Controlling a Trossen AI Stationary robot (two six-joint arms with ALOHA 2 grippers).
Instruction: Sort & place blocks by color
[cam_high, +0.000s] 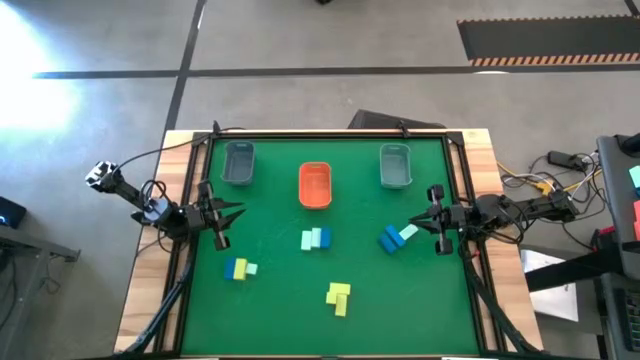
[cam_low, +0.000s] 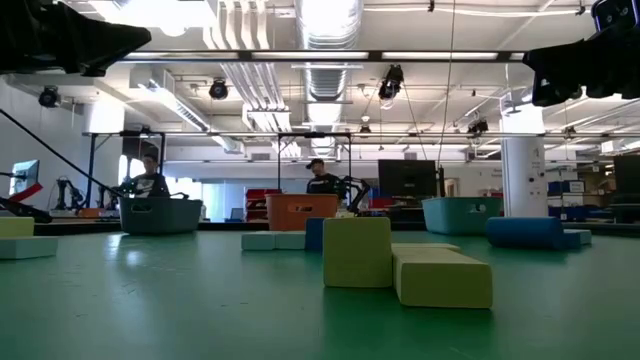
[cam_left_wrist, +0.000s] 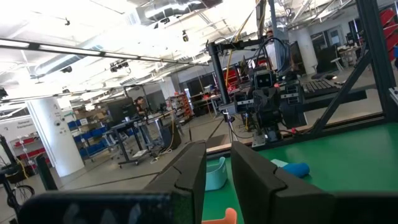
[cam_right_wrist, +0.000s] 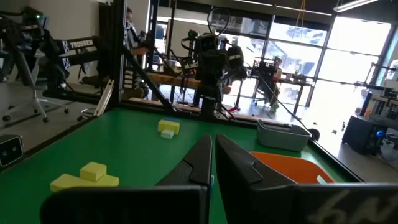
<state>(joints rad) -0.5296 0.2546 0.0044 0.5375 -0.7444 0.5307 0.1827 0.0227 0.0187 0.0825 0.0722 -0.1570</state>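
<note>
1. Two tools hover at mid-frame edges of the surface (cam_high: 330, 330): left tool (cam_high: 232, 212) with fingers slightly parted, holding nothing; right tool (cam_high: 420, 222) shut and empty.
2. Blocks lie in four clusters: blue-yellow-mint group (cam_high: 240, 268) lower left, mint-blue group (cam_high: 316, 238) at centre, blue-mint group (cam_high: 397, 237) right of centre, yellow blocks (cam_high: 339, 296) lower centre.
3. Three trays line the upper part: grey tray (cam_high: 238, 163), orange tray (cam_high: 315, 185), second grey tray (cam_high: 396, 166).

- Centre foreground: two yellow blocks (cam_low: 400, 260) lay touching on the green table (cam_low: 150, 310).
- Right: a blue block (cam_low: 525, 232).
- Behind: grey tray (cam_low: 160, 215), orange tray (cam_low: 300, 211), teal-grey tray (cam_low: 462, 214).
</note>
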